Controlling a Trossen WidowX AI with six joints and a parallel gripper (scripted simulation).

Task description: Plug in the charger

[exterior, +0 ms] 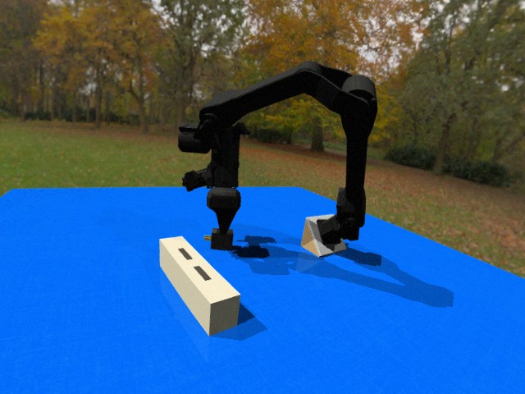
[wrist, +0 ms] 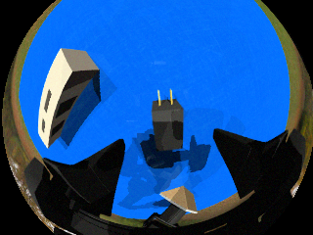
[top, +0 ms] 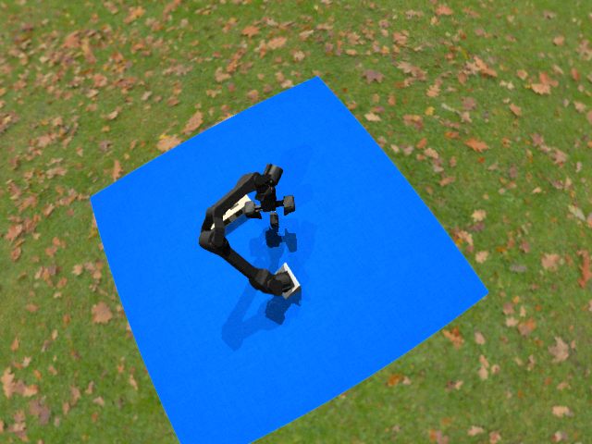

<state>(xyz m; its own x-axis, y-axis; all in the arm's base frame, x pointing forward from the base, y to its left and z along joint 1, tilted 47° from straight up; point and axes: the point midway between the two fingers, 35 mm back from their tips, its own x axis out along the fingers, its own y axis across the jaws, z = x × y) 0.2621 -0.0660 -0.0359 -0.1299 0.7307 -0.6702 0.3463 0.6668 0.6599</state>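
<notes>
The dark charger (top: 274, 220) (exterior: 221, 240) (wrist: 167, 128) lies on the blue mat. Its two brass prongs point left in the exterior view and up in the wrist view. My gripper (top: 271, 208) (exterior: 225, 223) (wrist: 170, 139) points down over the charger, open, with one finger on each side of it in the wrist view. Nothing is held. The cream power strip (top: 244, 200) (exterior: 220, 292) (wrist: 52, 101) stands apart from the charger, to the left in the wrist view. Two dark slots show on its top in the exterior view. The arm partly hides the strip in the top view.
The arm's base stands by a white and tan wedge block (top: 294, 282) (exterior: 310, 242) (wrist: 181, 198), on the far side of the charger from the strip in the exterior view. The blue mat (top: 373, 287) (exterior: 381, 331) ends at edges with leafy grass beyond.
</notes>
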